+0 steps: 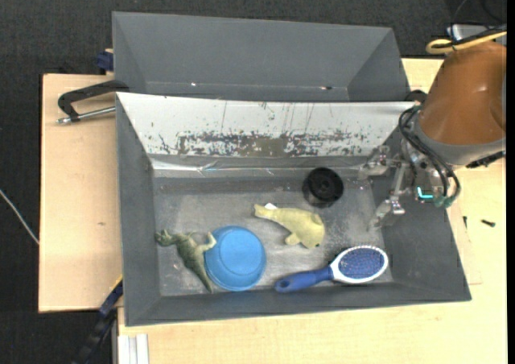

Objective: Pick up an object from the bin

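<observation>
Five loose things lie on the floor of the grey metal bin [135, 193]. The claw [390, 193] hangs by the right wall, and I cannot tell whether it is apart or together. Nearest it are a black round plastic piece [323, 185] toward the back edge and a blue-handled brush with a white oval head [338, 270] at the front edge. A yellow soft toy [296, 225] lies mid-floor. A blue round cup [236, 258] touches a green plastic dinosaur [187, 251] near the front left corner.

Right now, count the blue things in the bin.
2. The blue cup sits lower left, beside the green dinosaur; the blue brush lies right of it. None looks hidden.
</observation>
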{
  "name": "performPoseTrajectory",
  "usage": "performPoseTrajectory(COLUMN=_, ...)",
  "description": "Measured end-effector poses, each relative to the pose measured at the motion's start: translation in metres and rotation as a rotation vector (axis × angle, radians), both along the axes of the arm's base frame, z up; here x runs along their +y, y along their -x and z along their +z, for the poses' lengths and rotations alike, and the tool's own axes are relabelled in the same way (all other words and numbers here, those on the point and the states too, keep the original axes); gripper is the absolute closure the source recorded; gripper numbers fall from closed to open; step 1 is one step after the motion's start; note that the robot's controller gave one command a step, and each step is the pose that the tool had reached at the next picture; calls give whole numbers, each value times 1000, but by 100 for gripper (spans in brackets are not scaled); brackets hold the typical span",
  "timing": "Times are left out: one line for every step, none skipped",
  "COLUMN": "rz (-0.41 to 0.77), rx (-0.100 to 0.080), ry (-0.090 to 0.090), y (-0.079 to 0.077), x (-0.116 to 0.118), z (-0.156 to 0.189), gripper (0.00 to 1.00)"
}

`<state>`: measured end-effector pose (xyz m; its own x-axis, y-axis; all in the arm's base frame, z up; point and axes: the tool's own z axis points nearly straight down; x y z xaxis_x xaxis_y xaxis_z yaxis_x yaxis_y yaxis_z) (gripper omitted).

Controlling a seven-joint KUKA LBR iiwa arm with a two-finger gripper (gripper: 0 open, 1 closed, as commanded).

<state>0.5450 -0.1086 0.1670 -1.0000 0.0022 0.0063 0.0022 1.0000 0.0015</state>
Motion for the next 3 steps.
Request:
performPoseTrajectory(rz=289, rx=-11, ry=1, y=13, x=105, z=-94, gripper=0)
performPoseTrajectory(rz=82, rx=-13, ry=-1, y=23, x=125, z=-65, gripper=0)
performPoseTrajectory(rz=-160, rx=-13, ry=1, y=24, x=119, z=-54, gripper=0)
